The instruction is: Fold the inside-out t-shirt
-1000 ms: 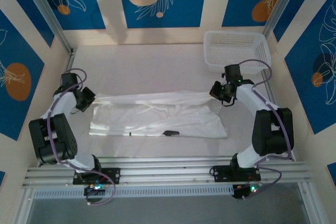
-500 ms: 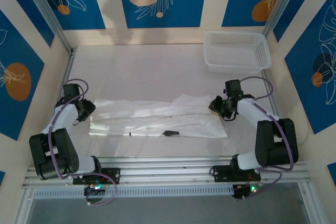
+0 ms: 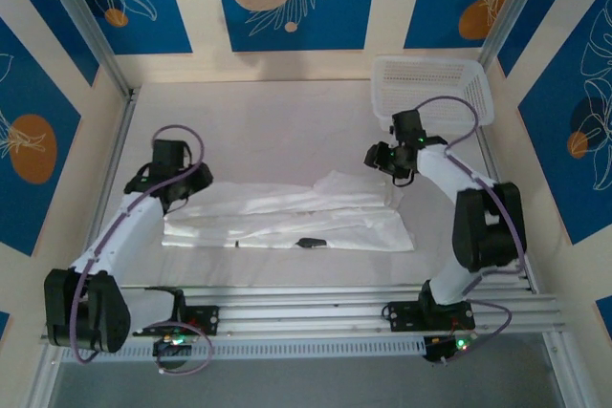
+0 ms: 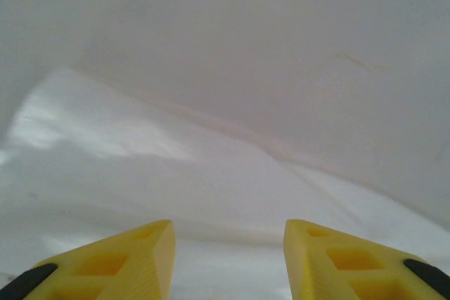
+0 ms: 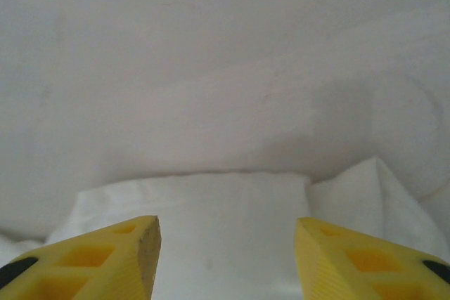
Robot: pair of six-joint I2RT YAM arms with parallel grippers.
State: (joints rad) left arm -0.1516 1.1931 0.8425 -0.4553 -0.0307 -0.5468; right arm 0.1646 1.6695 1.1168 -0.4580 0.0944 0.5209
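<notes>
two arm bases [image 3: 177,317] sat bolted at the near edge of the worktop [image 3: 268,131]. just beyond them the inside-out t-shirt [image 3: 287,222] lay flat as a long band running left to right, with a small dark tag [image 3: 311,243] showing close to its near edge.

a second before, the far edge of the cloth had been raised and pulled taut between both arms. half a second before, it was already down on the lower layer. now it lay let go, doubled over itself, with a loose ruffle toward the right end. by my reading the first lengthwise fold was laid and a cross fold came next, though the rumpled right part could want smoothing first.

at the far-left corner of the band the left fingers [image 4: 119,261] stood spread with nothing between them. white cloth lay just under and ahead of the tips in the left wrist view, and i could not tell whether they touched it. over the far-right corner the right fingers [image 5: 105,258] stood spread rather wider, also empty, with a folded edge of cloth below them. only the left had drawn back from the fabric.

farther off, in the far-right corner, the white mesh basket [image 3: 430,93] stood apart from the shirt.
</notes>
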